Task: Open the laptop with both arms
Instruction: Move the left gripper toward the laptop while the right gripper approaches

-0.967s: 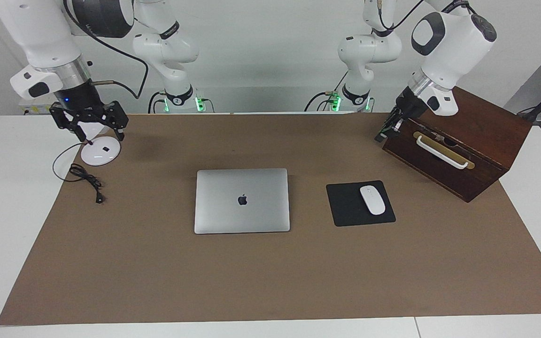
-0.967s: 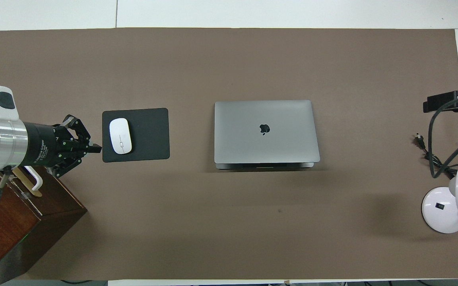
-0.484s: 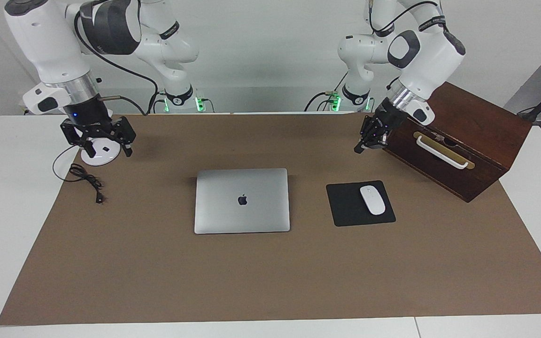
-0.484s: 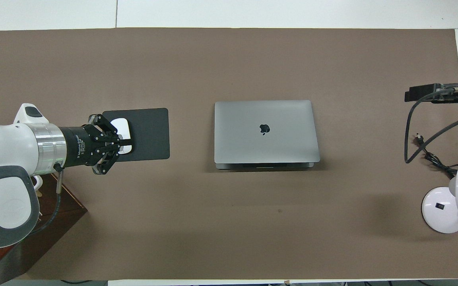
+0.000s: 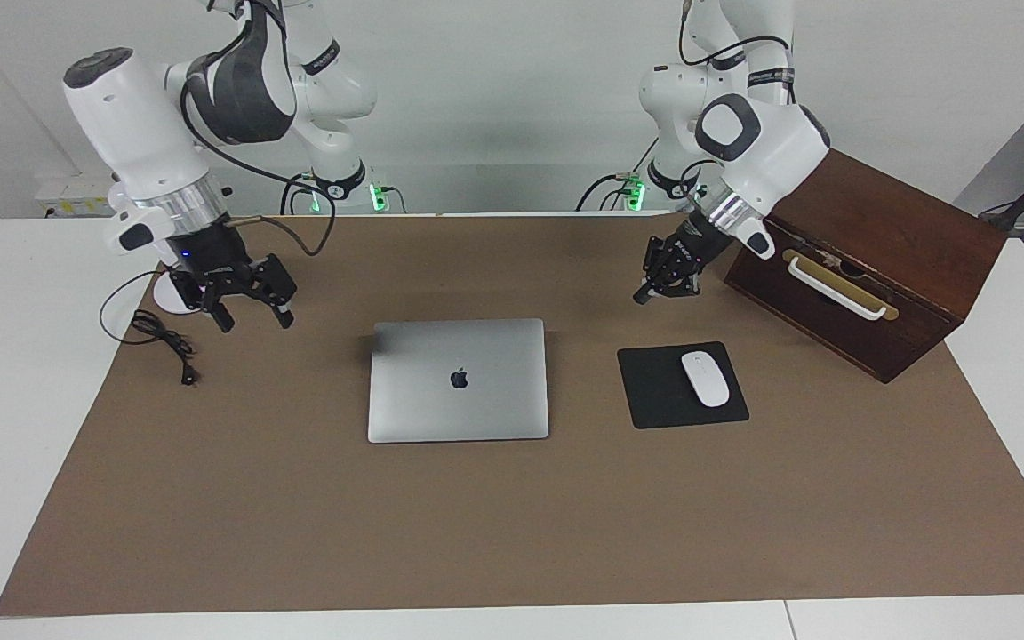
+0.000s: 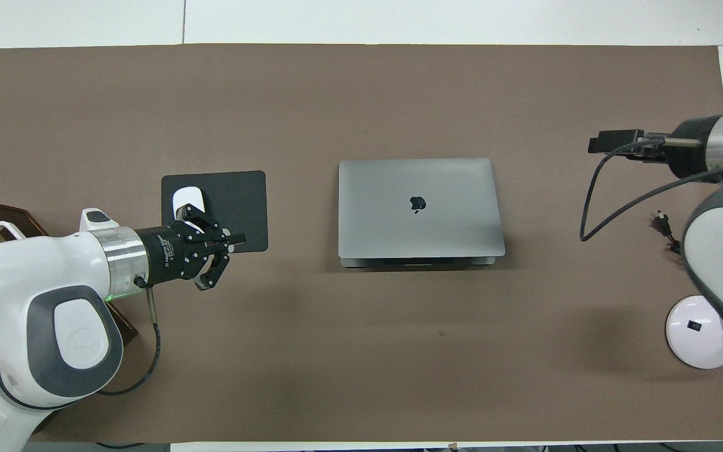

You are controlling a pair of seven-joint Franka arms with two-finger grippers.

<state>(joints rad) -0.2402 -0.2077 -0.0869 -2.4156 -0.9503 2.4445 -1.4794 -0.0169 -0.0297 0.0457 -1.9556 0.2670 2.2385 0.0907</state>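
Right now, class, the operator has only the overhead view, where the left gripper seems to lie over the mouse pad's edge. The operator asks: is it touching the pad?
Observer: No. The left gripper hangs in the air, fingers shut, not touching the mouse pad.
Operator: And the right gripper? I cannot make out its fingers.
Observer: The right gripper has its fingers open, pointing down over the brown mat, between the lamp base and the laptop.
Operator: Is it touching the laptop?
Observer: No, it is apart from it, toward the right arm's end of the table.
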